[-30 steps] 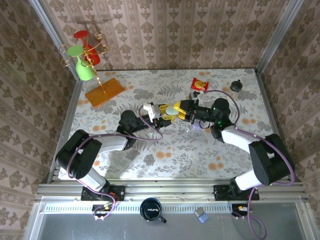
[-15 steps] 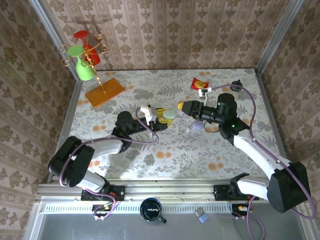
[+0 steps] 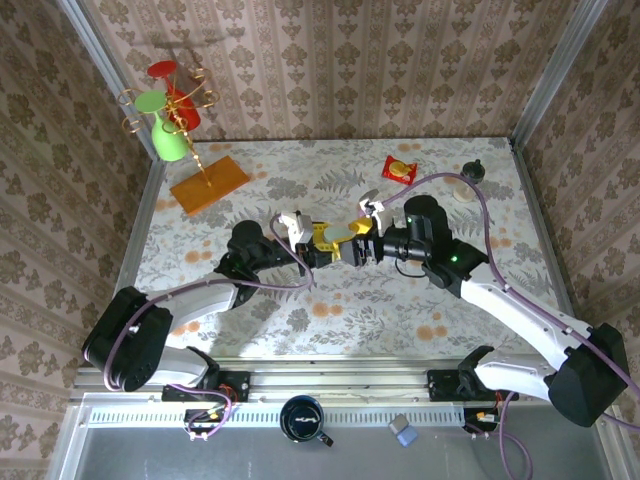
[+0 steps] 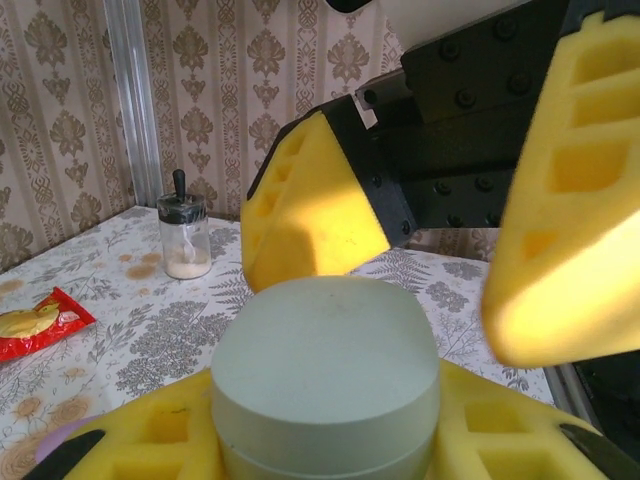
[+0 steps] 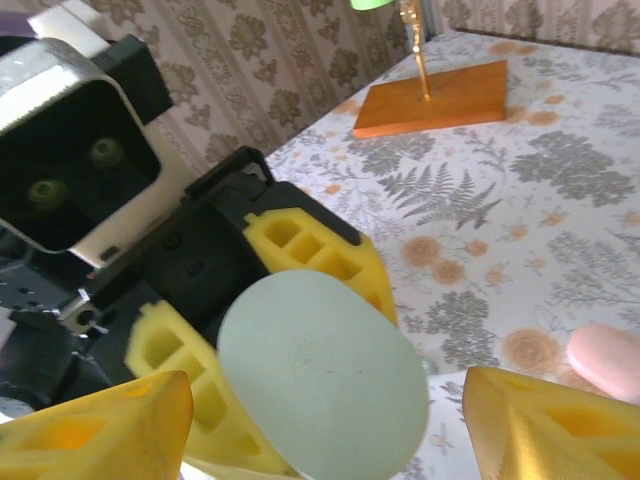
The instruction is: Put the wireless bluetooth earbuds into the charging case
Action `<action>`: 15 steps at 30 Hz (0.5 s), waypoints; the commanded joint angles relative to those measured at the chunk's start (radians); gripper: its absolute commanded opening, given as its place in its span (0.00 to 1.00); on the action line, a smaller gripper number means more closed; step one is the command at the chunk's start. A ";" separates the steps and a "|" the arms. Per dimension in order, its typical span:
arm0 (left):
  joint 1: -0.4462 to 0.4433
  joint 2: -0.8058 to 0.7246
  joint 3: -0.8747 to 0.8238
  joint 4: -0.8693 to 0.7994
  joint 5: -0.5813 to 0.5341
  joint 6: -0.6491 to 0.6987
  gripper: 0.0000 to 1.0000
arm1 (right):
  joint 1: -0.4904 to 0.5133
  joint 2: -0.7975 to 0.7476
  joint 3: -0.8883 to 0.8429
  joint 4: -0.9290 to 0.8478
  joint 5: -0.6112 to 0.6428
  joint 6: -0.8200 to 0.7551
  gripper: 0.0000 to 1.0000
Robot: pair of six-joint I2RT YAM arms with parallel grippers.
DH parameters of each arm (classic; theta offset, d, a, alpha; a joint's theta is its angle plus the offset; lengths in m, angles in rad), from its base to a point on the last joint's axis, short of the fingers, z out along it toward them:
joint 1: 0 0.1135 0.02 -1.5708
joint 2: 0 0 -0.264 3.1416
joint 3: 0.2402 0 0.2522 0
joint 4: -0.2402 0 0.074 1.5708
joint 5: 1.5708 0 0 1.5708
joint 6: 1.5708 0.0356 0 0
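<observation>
Yellow foam jaws of the left gripper clamp the pale green charging case above the mid tabletop. The right gripper has its jaws open astride it and should probably close squarely on the lid, gently, to avoid slip.

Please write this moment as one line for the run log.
left gripper: shut on pale green case | right gripper: open, fingers on both sides of the case | pink case: on table
</observation>
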 commanded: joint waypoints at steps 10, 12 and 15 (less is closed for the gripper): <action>0.009 -0.027 -0.011 0.051 0.032 -0.050 0.32 | 0.005 -0.054 -0.015 0.022 0.162 -0.090 0.73; 0.010 -0.026 -0.011 0.049 0.031 -0.050 0.32 | 0.005 -0.054 -0.019 0.014 0.141 -0.108 0.73; 0.009 -0.024 -0.008 0.051 0.025 -0.053 0.32 | 0.005 -0.061 -0.034 0.012 0.105 -0.121 0.73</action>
